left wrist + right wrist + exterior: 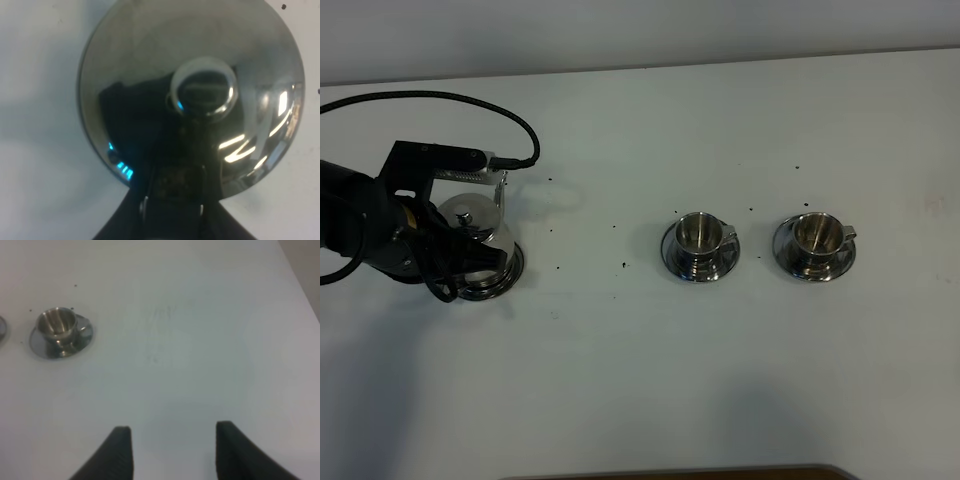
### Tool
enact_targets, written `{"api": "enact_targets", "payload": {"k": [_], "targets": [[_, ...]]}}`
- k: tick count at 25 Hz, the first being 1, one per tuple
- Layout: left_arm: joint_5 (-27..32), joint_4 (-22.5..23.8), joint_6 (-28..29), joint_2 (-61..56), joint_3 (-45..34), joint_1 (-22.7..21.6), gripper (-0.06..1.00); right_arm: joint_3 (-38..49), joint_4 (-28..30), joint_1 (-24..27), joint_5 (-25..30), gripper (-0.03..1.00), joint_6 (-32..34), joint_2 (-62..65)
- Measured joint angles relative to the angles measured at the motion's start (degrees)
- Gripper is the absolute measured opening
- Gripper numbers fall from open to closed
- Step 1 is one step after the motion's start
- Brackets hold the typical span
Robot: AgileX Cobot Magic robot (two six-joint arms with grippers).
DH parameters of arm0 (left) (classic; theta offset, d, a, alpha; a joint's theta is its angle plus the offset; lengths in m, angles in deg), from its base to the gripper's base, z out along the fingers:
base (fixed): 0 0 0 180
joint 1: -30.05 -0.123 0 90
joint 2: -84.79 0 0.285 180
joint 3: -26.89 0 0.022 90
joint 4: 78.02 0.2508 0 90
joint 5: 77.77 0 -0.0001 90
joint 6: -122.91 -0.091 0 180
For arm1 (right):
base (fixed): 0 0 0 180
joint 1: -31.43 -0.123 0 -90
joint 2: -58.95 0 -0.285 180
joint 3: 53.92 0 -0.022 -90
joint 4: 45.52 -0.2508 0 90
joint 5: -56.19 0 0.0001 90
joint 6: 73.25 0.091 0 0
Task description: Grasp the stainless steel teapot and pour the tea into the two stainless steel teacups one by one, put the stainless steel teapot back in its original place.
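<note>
The stainless steel teapot (pixel 470 222) is at the left of the table, over its round steel disc, the original place (pixel 508 270). I cannot tell whether pot and disc touch. My left gripper (pixel 455 255) is shut on the teapot's handle. The left wrist view looks down on the teapot's domed lid (pixel 200 60) and knob (pixel 203 92), with the left gripper (pixel 172 200) closed on the dark handle. Two stainless steel teacups stand on saucers, one at the centre (pixel 700 232) and one to the right (pixel 817 232). My right gripper (pixel 172 432) is open and empty, away from a teacup (pixel 57 322).
Small dark specks (pixel 623 264) are scattered on the white table between the teapot and the cups. A black cable (pixel 470 100) loops above the left arm. A brown edge (pixel 670 472) shows at the table's near side.
</note>
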Motion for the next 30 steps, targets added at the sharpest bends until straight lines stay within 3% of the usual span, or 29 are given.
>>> {"api": "enact_targets", "payload": {"k": [30], "targets": [[2.67,-0.62,0.0,-3.39,0.0,0.0,0.28,0.0,0.0,0.0,0.0,0.38,0.0,0.0]]}}
